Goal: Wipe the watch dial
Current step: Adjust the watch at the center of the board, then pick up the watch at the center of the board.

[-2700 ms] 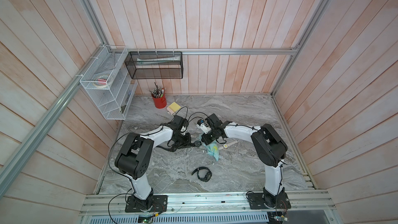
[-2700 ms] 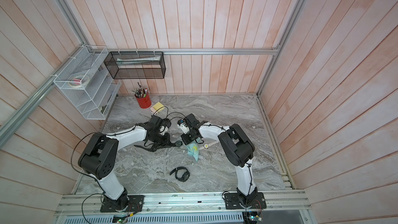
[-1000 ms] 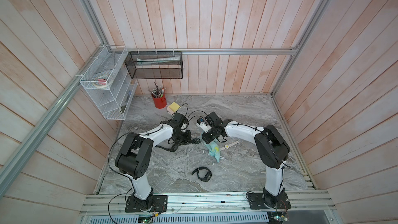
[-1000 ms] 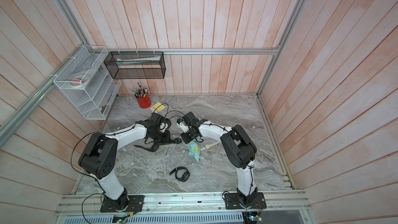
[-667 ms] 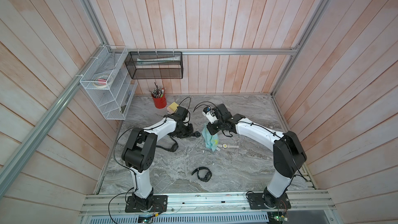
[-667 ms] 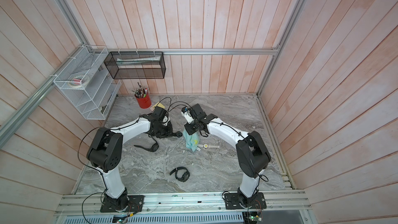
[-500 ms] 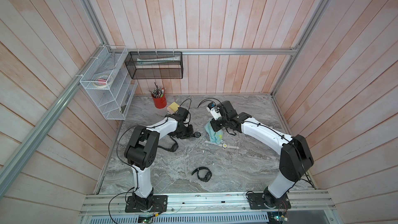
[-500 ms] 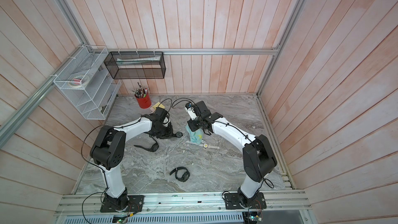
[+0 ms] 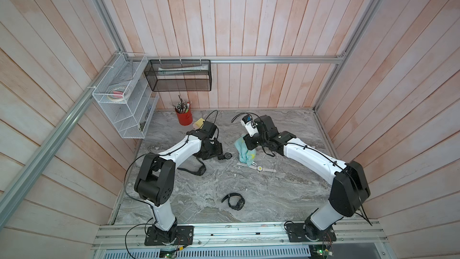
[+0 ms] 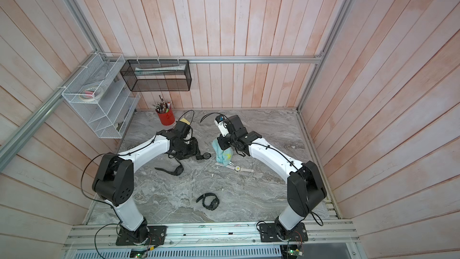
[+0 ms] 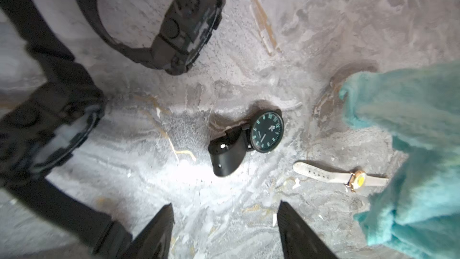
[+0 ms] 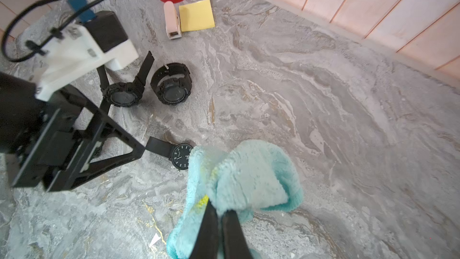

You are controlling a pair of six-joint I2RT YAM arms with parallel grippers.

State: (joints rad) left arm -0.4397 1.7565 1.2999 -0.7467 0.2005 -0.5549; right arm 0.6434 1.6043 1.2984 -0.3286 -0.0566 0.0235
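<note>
Left claw (image 11: pixel 224 204) spread above grey marble tabletop (image 9: pixel 286 190), pink plank walls (image 9: pixel 249 33)

Dial (image 12: pixel 180 159) edge behind cloth (image 12: pixel 249 178), digital watch (image 11: pixel 47 133) blurred

In both top views we look steeply down from high above the front edge toward the plank back wall (image 9: pixel 249 33), far enough off to hold the whole marble table (image 9: pixel 273 190) and the white wire shelf (image 9: pixel 124 110). From the left wrist we sit close over the table, looking down past the left gripper (image 11: pixel 225 203) at the black analog watch (image 11: pixel 266 132). From the right wrist we look from farther back, past the right gripper (image 12: pixel 220 218) and teal cloth (image 12: pixel 249 178), toward the wall. All four views share that watch and the cloth
</note>
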